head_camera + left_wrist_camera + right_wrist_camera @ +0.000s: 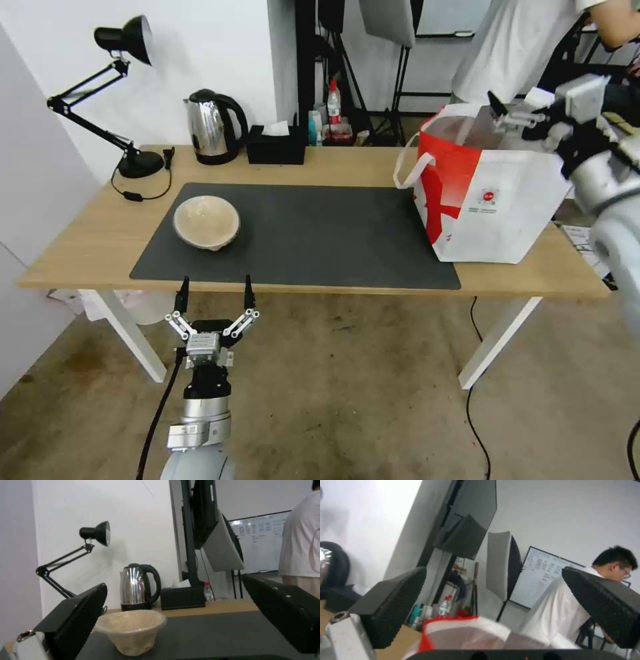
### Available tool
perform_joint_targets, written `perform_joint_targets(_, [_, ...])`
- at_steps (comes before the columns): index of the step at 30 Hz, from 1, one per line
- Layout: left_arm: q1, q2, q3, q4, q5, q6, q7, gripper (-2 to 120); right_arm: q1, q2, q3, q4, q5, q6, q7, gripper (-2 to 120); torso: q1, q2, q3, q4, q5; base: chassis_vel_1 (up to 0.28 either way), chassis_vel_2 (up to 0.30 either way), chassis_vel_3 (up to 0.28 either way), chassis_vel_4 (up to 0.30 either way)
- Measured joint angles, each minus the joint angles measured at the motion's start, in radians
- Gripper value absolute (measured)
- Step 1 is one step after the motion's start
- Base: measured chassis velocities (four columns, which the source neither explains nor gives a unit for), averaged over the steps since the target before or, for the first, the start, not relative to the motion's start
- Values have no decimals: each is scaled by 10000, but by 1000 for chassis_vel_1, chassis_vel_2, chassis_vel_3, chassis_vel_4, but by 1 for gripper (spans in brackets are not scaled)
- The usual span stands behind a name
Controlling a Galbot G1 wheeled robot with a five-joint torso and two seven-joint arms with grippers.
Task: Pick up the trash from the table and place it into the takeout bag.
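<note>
One piece of trash is visible on the table [333, 167]: the beige pulp bowl [207, 222], upright on the left part of the dark grey mat [320, 233], well apart from everything else. Farther back on the left stands a black desk lamp [123, 100], with a steel kettle [212, 127] and a black tissue box [276, 145] beside each other along the rear edge.

At the table's near edge, just in front of the bowl, the left gripper [214, 290] points forward with its two fingers spread wide, holding and touching nothing. Its wrist view looks between the parted pads straight at the bowl [130, 631], which sits clear of both.

To the right, the takeout bag [493, 193] stands upright on the table's right end, partly on the mat, its red side panel facing left and a white loop handle hanging off that side. The right gripper [508, 113] hangs over the bag's open mouth near its rear rim; in its wrist view the fingers [391, 602] stand far apart and empty, with the bag's rim [460, 630] below them.
</note>
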Motion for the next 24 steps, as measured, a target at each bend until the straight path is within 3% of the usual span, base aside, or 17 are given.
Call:
perform_joint_targets(7, [8,-43,90,7,120,5,8,100,-1824,997,251,662,-627,1460,489,100,-1,0,1,0,-2,0,0,0,0])
perform_joint_targets(16, [4,-46,25,-129,127,12,13,100,-3079,2534,-124,1237,-1607,2711,814,100,-1,0,1,1,-3,0,0,0,0])
perform_joint_targets(24, [-13,-39,-24,-178,105,13,17,100,-3926,3351,-458,1191,-2260,3937,926,100,-1,-2,1,1,-3,0,0,0,0])
